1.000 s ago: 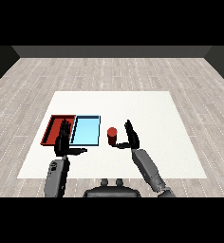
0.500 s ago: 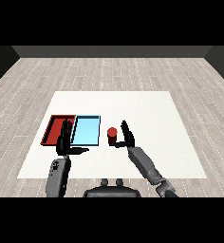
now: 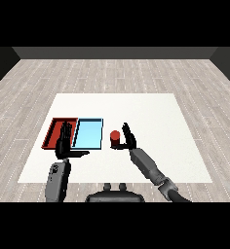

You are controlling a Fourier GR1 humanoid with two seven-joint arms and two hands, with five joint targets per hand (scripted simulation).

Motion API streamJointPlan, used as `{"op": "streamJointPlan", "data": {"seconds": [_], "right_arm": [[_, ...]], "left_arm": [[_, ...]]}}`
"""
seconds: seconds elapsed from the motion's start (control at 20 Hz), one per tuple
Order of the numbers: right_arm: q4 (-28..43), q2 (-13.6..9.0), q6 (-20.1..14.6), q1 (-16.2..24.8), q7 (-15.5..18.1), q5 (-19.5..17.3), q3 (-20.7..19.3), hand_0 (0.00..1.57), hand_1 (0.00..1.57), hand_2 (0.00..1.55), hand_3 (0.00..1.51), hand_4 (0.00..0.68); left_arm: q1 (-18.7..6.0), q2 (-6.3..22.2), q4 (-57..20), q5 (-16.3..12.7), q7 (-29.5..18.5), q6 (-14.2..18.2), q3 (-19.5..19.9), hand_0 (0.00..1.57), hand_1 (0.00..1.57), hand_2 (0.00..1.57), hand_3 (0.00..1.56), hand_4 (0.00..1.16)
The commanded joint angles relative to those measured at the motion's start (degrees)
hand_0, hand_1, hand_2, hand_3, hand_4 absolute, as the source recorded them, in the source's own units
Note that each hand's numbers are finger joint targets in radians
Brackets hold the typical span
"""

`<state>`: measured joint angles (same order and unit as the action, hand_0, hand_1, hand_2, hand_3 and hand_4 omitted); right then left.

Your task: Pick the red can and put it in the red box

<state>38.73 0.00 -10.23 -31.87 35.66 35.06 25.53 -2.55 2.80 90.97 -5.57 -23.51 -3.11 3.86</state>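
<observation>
While our right hand [image 3: 128, 138] stands beside the small red cylindrical can [image 3: 115, 138], its fingers straight and spread just to the can's right and not yet curled round it, we judge that we are at the reach-and-grasp step. The can stands upright on the white table [image 3: 151, 116], just right of the shallow light blue tray [image 3: 88, 133], with the shallow red tray [image 3: 54, 132] beyond that. Next we must curl the fingers round the can, then carry it over the blue tray to the red one, where our left hand [image 3: 65, 144] hovers open-fingered at the near edge.
</observation>
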Motion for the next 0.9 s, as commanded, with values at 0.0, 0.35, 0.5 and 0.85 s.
{"op": "streamJointPlan", "data": {"seconds": [0.0, 0.35, 0.5, 0.85], "right_arm": [[0.8, 0.0, -3.5, -4.0, -1.7, 7.5, 4.5, 0.0, 0.0, 0.0, 0.0, 0.0], [-7.9, 0.0, 1.0, -6.4, 4.3, 11.7, 8.1, 0.0, 0.0, 0.0, 0.0, 0.0], [-11.2, 0.0, 2.3, -10.5, 2.0, 11.7, 6.7, 0.0, 0.0, 0.0, 0.0, 0.0], [-4.0, 0.0, -4.6, -8.0, 0.7, 17.5, 15.6, 0.0, 0.0, 0.0, 0.0, 0.0]], "left_arm": [[-1.0, -1.3, -0.9, 1.4, 0.1, 1.4, -1.4, 0.0, 0.0, 0.0, 0.0, 0.0], [3.6, -1.1, 8.4, -0.2, 5.6, 1.5, -2.0, 0.0, 0.0, 0.0, 0.0, 0.0], [4.0, 0.5, 4.7, -1.4, 1.5, -1.2, -0.1, 0.0, 0.0, 0.0, 0.0, 0.0], [2.0, 0.3, -2.3, -1.1, -3.9, -1.4, 1.5, 0.0, 0.0, 0.0, 0.0, 0.0]]}}
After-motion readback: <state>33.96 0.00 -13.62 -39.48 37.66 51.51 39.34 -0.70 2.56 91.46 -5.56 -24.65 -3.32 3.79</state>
